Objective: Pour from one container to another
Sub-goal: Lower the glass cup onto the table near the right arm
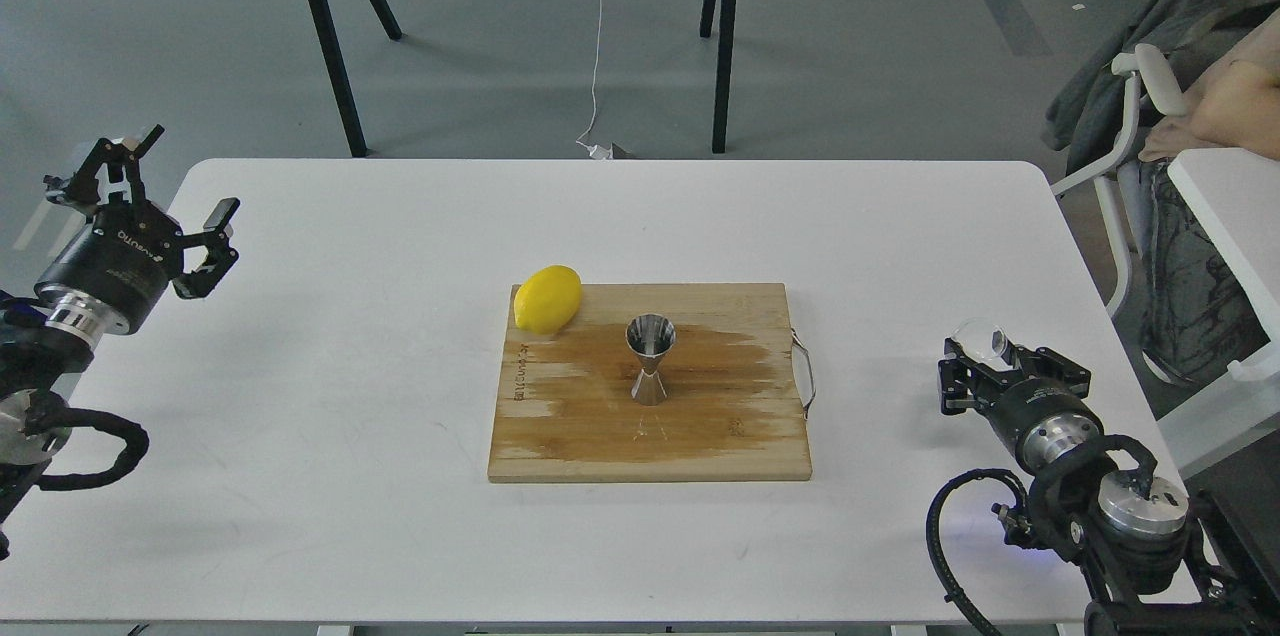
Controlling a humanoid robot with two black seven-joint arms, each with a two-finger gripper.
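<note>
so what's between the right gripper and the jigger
In the head view, only bare white table and the cutting board's right edge with its metal handle lie between the right gripper and the jigger.

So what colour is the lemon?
Bright yellow; the lemon shows best in the head view.

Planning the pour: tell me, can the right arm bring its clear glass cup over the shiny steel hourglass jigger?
Probably yes. Only bare white table and wooden board lie between the right gripper, with the glass cup, and the upright jigger.
</note>
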